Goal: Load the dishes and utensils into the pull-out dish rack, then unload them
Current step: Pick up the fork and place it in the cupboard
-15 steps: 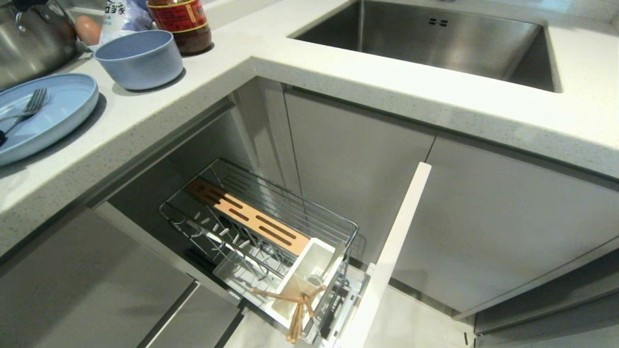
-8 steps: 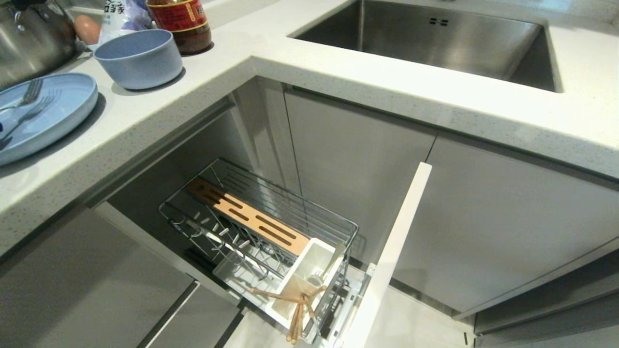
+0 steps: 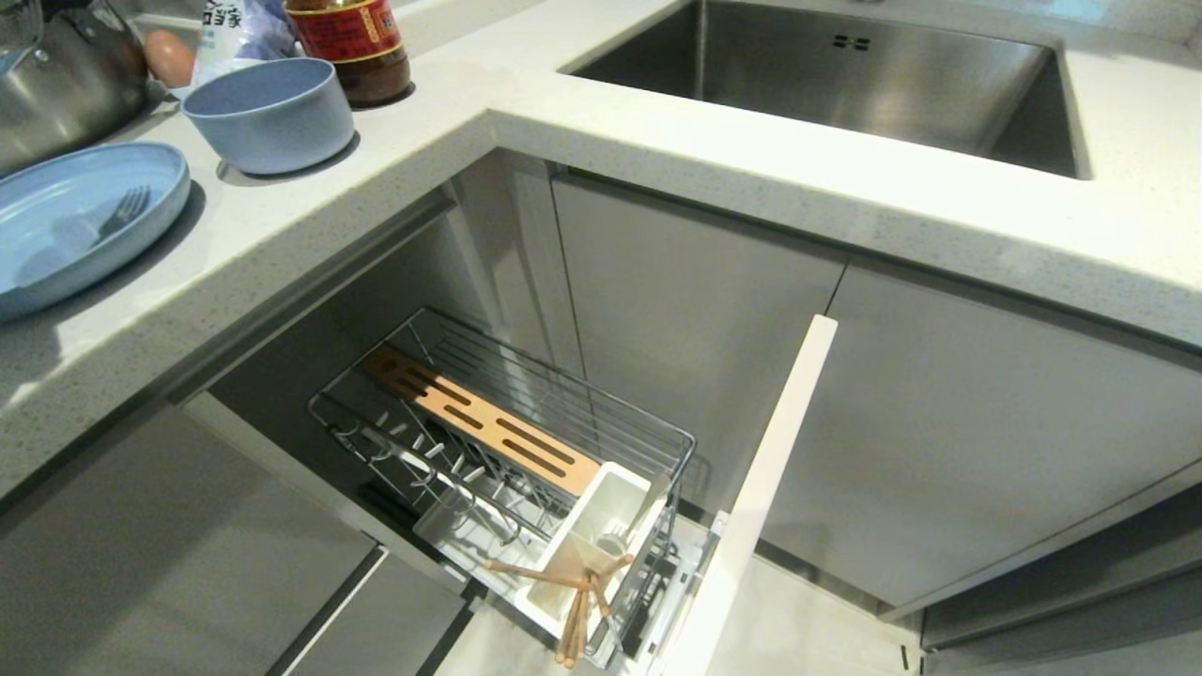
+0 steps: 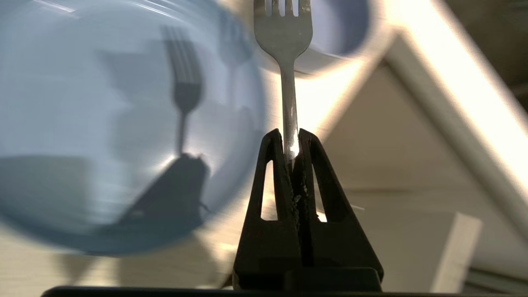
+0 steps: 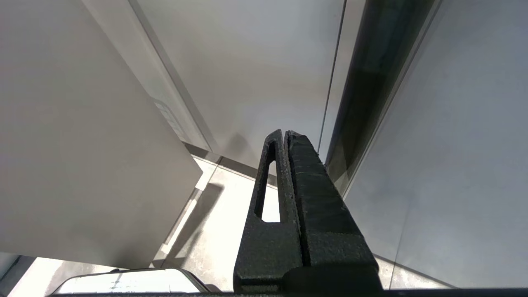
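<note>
My left gripper (image 4: 291, 132) is shut on the handle of the silver fork (image 4: 284, 41), tines pointing away, and holds it above the pale blue plate (image 4: 103, 123), which carries the fork's shadow. In the head view only the fork's shadow shows on the plate (image 3: 56, 272) on the counter's left; the gripper itself is out of that view. The blue bowl (image 3: 272, 113) stands behind the plate. Below, the pull-out dish rack (image 3: 582, 413) is drawn out, with wooden chopsticks (image 3: 577, 601) leaning out of its white cup (image 3: 606, 512). My right gripper (image 5: 285, 133) hangs shut and empty near the cabinet fronts.
A steel pot (image 3: 56, 84), an egg (image 3: 169, 56) and a dark sauce bottle (image 3: 352, 47) crowd the counter behind the dishes. The steel sink (image 3: 845, 75) lies at the back right. The rack's narrow cabinet front (image 3: 761, 488) juts out beside the rack.
The fork, lying on the plate a second ago, has come up off it in my left gripper and its shadow has shifted right over the plate. The rack, bowl and chopsticks have stayed put.
</note>
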